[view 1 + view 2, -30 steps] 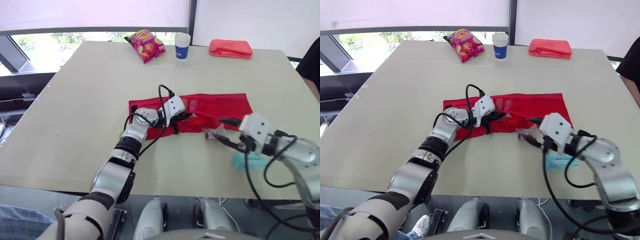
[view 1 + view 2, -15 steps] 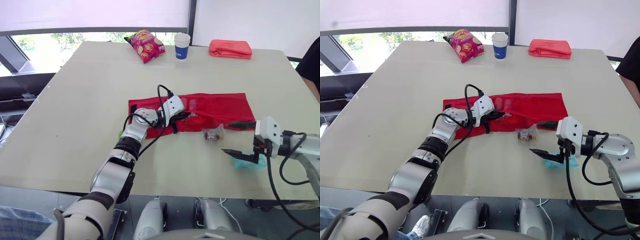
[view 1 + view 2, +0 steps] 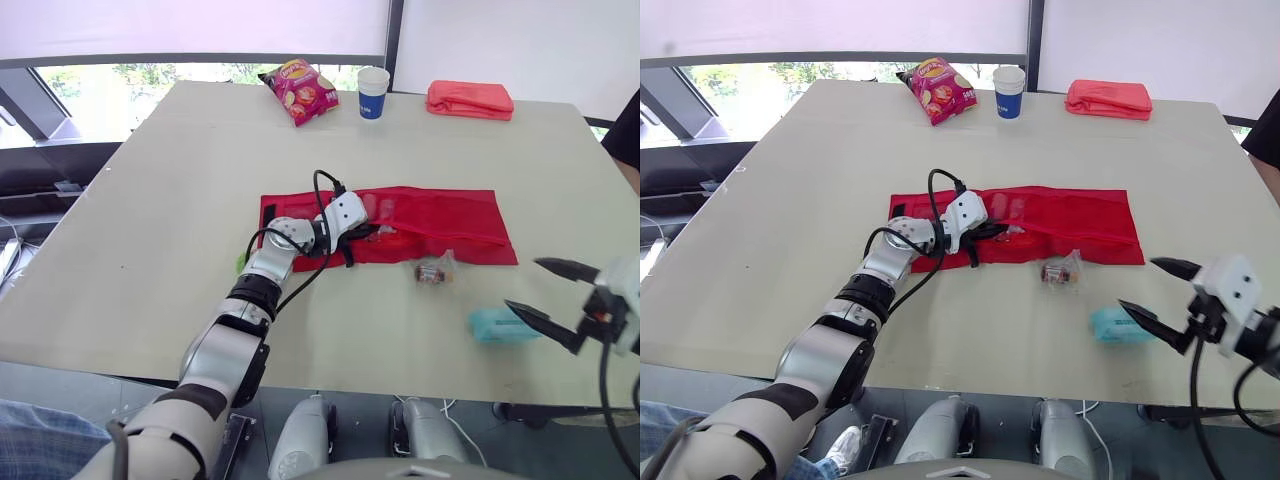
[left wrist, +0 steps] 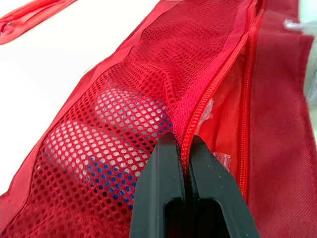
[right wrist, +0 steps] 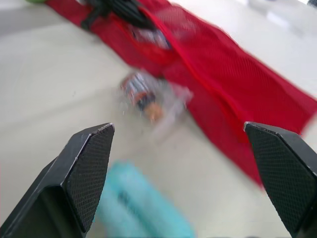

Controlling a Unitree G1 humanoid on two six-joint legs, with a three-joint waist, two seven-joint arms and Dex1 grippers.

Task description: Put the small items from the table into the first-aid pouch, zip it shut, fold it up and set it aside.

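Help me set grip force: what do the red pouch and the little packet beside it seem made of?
The red pouch: soft matte fabric with a mesh pocket; holes and sewn zipper show. The little packet: probably clear glossy plastic film, crinkled, contents showing through.

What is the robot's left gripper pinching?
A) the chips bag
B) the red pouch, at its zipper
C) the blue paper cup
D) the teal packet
B: the left gripper is shut on the red first-aid pouch, right along its zipper.
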